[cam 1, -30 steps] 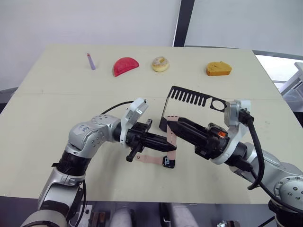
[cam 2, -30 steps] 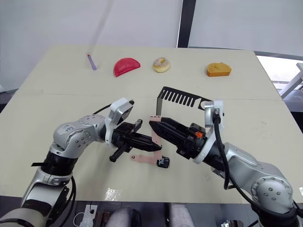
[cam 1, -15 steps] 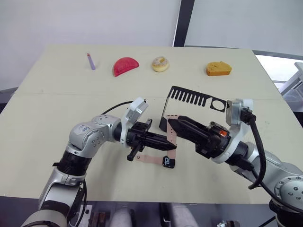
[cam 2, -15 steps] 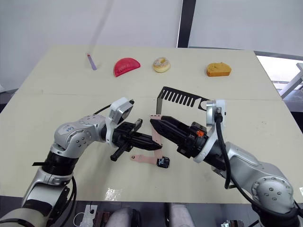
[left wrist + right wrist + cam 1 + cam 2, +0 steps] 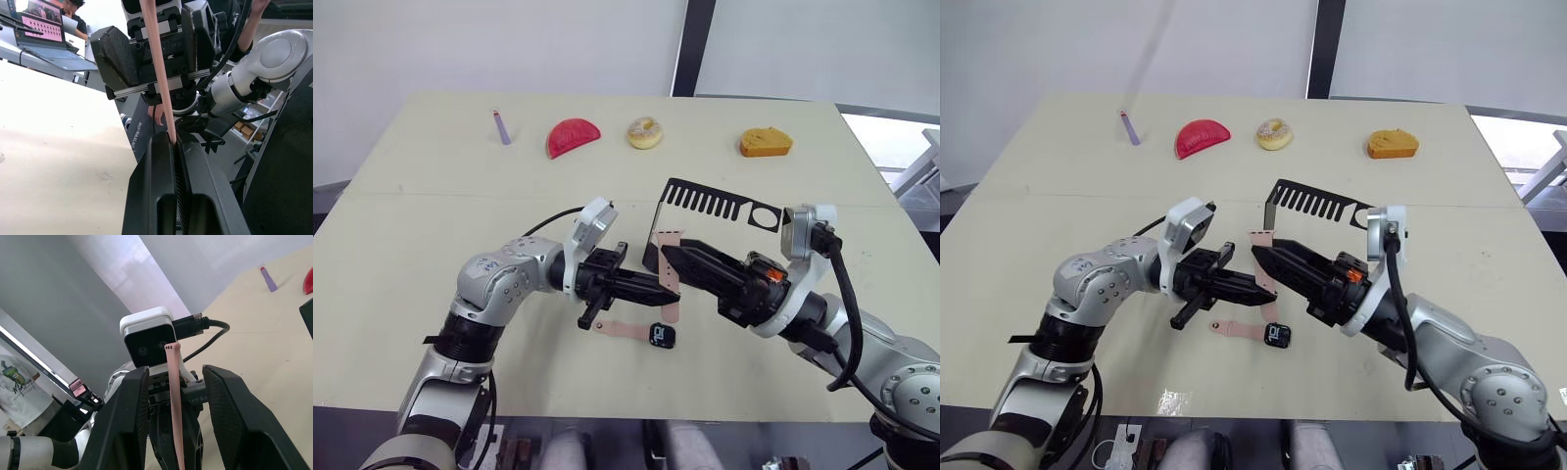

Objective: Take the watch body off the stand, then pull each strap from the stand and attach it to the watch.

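My left gripper (image 5: 664,290) is shut on a pale pink strap (image 5: 670,274) and holds it upright above the table; the left wrist view shows that strap (image 5: 159,73) rising from between the closed fingers. My right gripper (image 5: 664,254) stands open, its fingers (image 5: 129,396) spread on either side of the strap's upper part (image 5: 174,382) without gripping it. The watch body (image 5: 662,335) lies on the table just below, screen up. A second strap (image 5: 619,330) extends from it toward the left. The black stand (image 5: 715,206) stands upright behind the grippers.
Along the far edge lie a purple stick (image 5: 501,127), a red slice (image 5: 573,136), a donut (image 5: 645,132) and an orange-yellow piece (image 5: 766,143). The table's front edge is near the watch. A person sits at a laptop (image 5: 46,29) in the left wrist view.
The left gripper has shifted the upright strap a little, so its lower end has left the watch body. The watch body has not moved on the table. The right gripper barely moved.
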{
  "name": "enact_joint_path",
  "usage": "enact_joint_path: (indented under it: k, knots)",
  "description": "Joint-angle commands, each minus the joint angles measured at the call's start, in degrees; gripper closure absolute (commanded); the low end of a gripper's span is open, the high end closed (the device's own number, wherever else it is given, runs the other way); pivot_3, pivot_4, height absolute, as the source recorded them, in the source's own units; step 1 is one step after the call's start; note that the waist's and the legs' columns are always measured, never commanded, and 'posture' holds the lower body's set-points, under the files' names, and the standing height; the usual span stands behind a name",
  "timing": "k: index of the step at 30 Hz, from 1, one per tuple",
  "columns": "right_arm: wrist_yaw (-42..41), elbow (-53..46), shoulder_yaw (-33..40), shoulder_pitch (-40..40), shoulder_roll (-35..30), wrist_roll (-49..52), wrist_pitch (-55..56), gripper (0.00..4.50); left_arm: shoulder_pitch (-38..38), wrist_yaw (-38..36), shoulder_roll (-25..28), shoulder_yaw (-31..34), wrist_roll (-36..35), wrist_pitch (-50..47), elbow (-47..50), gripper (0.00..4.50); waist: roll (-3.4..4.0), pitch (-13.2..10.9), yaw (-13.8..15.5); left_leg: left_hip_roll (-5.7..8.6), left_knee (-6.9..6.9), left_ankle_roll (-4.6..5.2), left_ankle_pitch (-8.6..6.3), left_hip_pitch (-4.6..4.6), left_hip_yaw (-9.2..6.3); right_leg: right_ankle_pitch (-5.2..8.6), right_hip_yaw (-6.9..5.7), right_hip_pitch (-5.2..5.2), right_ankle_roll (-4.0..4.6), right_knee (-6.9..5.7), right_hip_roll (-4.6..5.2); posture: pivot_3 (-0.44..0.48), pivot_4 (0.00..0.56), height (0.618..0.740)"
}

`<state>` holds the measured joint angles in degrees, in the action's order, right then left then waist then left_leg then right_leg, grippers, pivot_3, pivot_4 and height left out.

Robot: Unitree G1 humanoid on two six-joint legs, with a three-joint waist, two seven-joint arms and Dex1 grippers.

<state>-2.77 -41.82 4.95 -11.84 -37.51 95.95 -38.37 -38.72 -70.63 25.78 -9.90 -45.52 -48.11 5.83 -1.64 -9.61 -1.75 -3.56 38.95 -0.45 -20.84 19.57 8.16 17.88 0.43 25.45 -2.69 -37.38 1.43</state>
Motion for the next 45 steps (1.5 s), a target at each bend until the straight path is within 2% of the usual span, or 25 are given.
enact_joint_path:
  k: [1,29,33,45]
  knots:
    - [0.8,-1.7,0.6,-0.7,0.3,1.3,1.5,2.65,-1.0,0.2,-0.3,1.0,-0.5,0.0,0.8,4.5,0.0,0.0,0.0,0.0,0.0,0.0,0.0,0.0,0.0,0.0,0.0,0.0,0.0,0.0,0.0,0.0,0.15,0.737]
    - [1.0,-1.9,-0.7,-1.4,0.0,1.2,1.3,2.65,-1.7,0.8,-0.8,1.1,-0.7,-0.5,1.1,4.5,0.0,0.0,0.0,0.0,0.01,0.0,0.0,0.0,0.0,0.0,0.0,0.0,0.0,0.0,0.0,0.0,0.15,0.737]
    - [1.0,-1.9,-0.6,-1.6,0.5,1.4,1.9,4.4,-1.7,0.8,-0.9,1.1,-0.8,-0.6,1.2,4.5,0.0,0.0,0.0,0.0,0.01,0.0,0.0,0.0,0.0,0.0,0.0,0.0,0.0,0.0,0.0,0.0,0.15,0.737]
    - [0.8,-2.0,-0.3,-1.5,0.7,1.6,2.2,4.48,-1.7,1.2,-1.0,1.2,-1.1,-1.1,1.3,4.5,0.0,0.0,0.0,0.0,0.01,0.0,0.0,0.0,0.0,0.0,0.0,0.0,0.0,0.0,0.0,0.0,0.15,0.737]
